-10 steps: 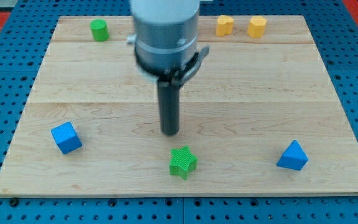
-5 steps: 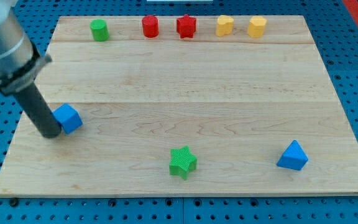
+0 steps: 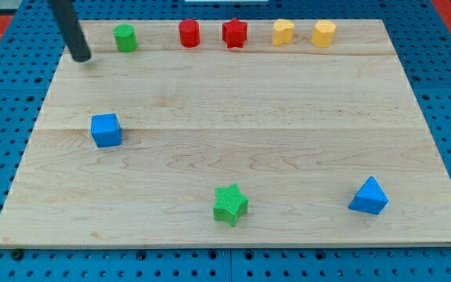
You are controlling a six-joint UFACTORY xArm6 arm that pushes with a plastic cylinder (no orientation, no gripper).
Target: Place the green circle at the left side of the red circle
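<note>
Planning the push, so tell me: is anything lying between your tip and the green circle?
Nothing. In the camera view, only bare wood separates my tip from the green circle, which sits just to its right, slightly nearer the top.

Dark rod at the frame's upper left

My tip (image 3: pixel 82 57) ends a plain, smooth, dark grey cylinder with a blunt rounded end; no markings, cables or screws visible.

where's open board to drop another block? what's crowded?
Free: the wide middle, bordered by the blue cube, green star and blue triangle. Crowded: the view's top row, with green circle, red circle, red star and two yellow blocks. My tip sits left of the green circle.
</note>
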